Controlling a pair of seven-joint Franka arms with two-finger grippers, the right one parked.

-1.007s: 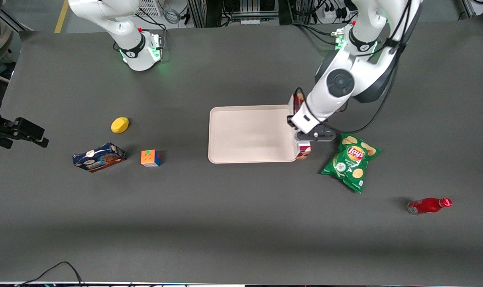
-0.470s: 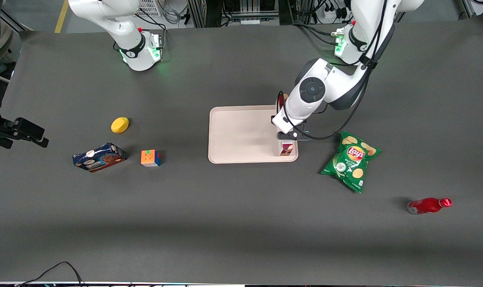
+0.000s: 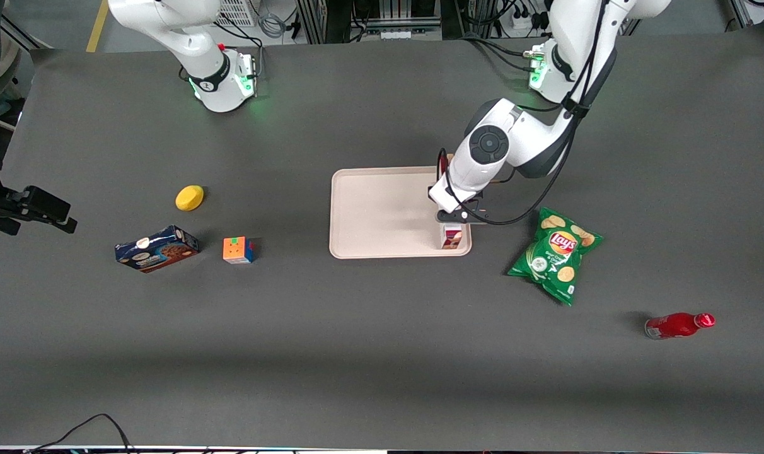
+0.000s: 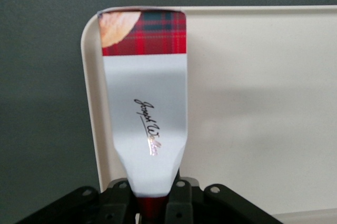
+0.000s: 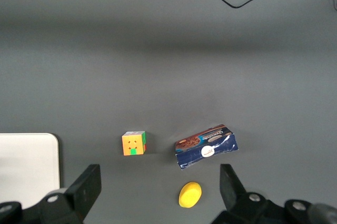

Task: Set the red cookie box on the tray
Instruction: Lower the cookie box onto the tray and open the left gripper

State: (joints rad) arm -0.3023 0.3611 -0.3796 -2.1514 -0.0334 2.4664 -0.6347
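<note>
My left gripper (image 3: pixel 456 216) is shut on the red cookie box (image 3: pixel 452 236), a long plaid carton with a white label. It holds the box over the pale tray (image 3: pixel 382 211), just inside the rim nearest the working arm's end. In the left wrist view the red cookie box (image 4: pixel 145 113) runs along the tray (image 4: pixel 253 103) beside its rim, and its cookie-picture end reaches a rounded corner. The black fingers (image 4: pixel 181 200) of the gripper (image 4: pixel 152 208) clamp the box's middle. I cannot tell whether the box touches the tray floor. The arm hides most of the box in the front view.
A green chips bag (image 3: pixel 555 253) lies close to the tray, toward the working arm's end, and a red bottle (image 3: pixel 678 325) lies farther out, nearer the front camera. Toward the parked arm's end sit a colour cube (image 3: pixel 237 250), a dark blue cookie box (image 3: pixel 157 248) and a yellow object (image 3: pixel 189 197).
The gripper carried the red cookie box from just outside the tray's rim to inside it, toward the parked arm's end. In the last half second it barely shifted.
</note>
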